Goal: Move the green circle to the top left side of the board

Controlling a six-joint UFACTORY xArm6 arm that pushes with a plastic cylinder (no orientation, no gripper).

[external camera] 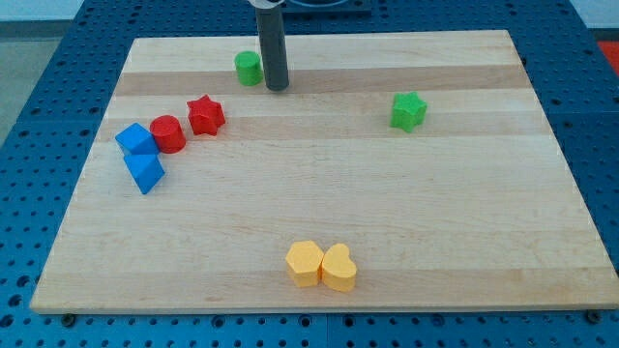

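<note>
Camera view shows your small green circular block [249, 68] near the wooden board's [319, 261] top edge; my tip [278, 87], fingerless, sits just right of it. Push leftward slowly, staying centred.

lab bench | wooden board [319, 184] on blue perforated table [39, 87] | robot rod above

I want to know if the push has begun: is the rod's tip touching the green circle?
Cannot tell. In the camera view, my tip sits right beside the green circle, on the view's right, with neither a plain gap nor plain contact showing.
</note>
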